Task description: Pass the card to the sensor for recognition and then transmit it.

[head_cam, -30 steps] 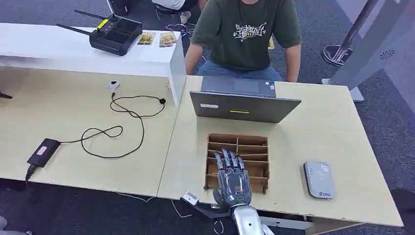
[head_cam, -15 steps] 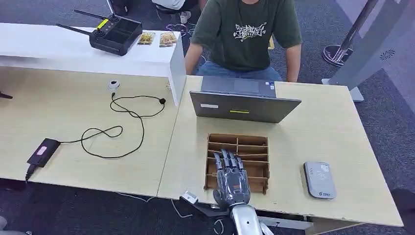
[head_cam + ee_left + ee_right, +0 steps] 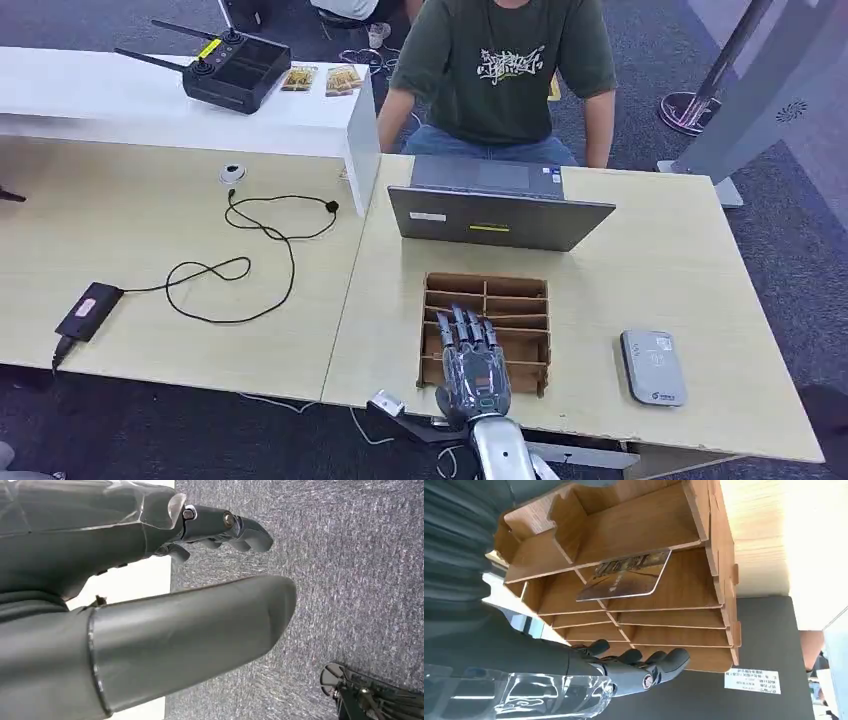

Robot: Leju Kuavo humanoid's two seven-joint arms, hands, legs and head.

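Observation:
A wooden slotted organizer (image 3: 520, 300) lies flat near the table's front edge. My right hand (image 3: 472, 375) hovers over its near left part with fingers stretched out flat, holding nothing. In the right wrist view a brown patterned card (image 3: 624, 575) leans in one slot of the organizer (image 3: 684, 595), under the hand (image 3: 664, 661) and apart from it. The grey card sensor (image 3: 652, 367) lies on the table to the right of the organizer. My left hand (image 3: 150, 605) hangs over grey carpet, thumb and fingers apart, holding nothing.
An open laptop (image 3: 495, 215) stands behind the organizer, and a person in a green shirt (image 3: 500, 70) sits beyond it. A black cable (image 3: 240, 260) and a power adapter (image 3: 88, 310) lie on the left table. A white shelf (image 3: 150, 100) carries a remote controller (image 3: 235, 65) and two cards (image 3: 320, 78).

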